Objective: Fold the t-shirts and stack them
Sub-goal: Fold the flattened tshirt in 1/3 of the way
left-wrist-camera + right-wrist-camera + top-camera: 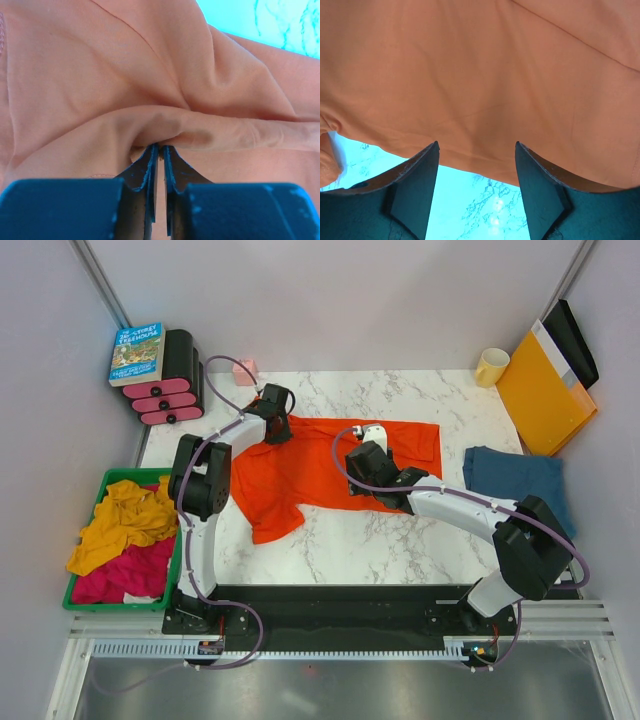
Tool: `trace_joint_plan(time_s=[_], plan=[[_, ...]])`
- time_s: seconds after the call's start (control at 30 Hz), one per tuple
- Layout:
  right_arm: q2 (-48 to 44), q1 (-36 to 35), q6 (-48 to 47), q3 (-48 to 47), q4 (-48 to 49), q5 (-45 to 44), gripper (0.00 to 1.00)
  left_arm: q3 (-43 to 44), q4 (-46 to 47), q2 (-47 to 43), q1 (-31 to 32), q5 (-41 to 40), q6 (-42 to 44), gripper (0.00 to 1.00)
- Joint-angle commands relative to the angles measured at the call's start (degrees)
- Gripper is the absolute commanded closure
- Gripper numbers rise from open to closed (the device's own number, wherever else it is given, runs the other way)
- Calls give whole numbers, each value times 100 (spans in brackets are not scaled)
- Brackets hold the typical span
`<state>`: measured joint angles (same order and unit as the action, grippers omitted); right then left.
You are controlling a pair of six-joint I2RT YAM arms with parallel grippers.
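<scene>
Left gripper (159, 148) pinches a raised fold of the orange-red t-shirt (300, 470) near its 11 o'clock corner. That shirt lies spread mid-bench (340, 550). Right gripper (476, 146) hangs spread over its 6 o'clock hem. Folded denim-blue t-shirt (515, 478) lies at the bench's 3 o'clock.

A white, grey-veined marble-patterned desk (350, 545) is seen across the middle of the frame. It is enclosed by plain pale lilac-grey walls at the back (340, 300), left (50, 390) and right (615, 470). Slanted silver metal posts are set in the upper left (100, 280) and upper right (575, 275) corners. A ribbed aluminium rail (340, 648) and a dull grey metal sheet (330, 690) are seen along the bottom. Even light is cast, with only soft shadows.
</scene>
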<state>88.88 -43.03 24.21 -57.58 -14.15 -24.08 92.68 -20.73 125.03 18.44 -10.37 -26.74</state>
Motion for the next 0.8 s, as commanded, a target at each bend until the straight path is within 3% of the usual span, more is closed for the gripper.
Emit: trace_joint_plan(time_s=[0.0,0.13,0.77], plan=[[-46,-13,23,10,88,-71,30,39,-19,-75,-7,-123,-121,90],[-64,-22,49,28,97,-36,31,-136,-10,-294,19,-97,-165,98],[-354,-13,225,212,255,114,31,-1340,25,-1402,433,-290,-226,98]])
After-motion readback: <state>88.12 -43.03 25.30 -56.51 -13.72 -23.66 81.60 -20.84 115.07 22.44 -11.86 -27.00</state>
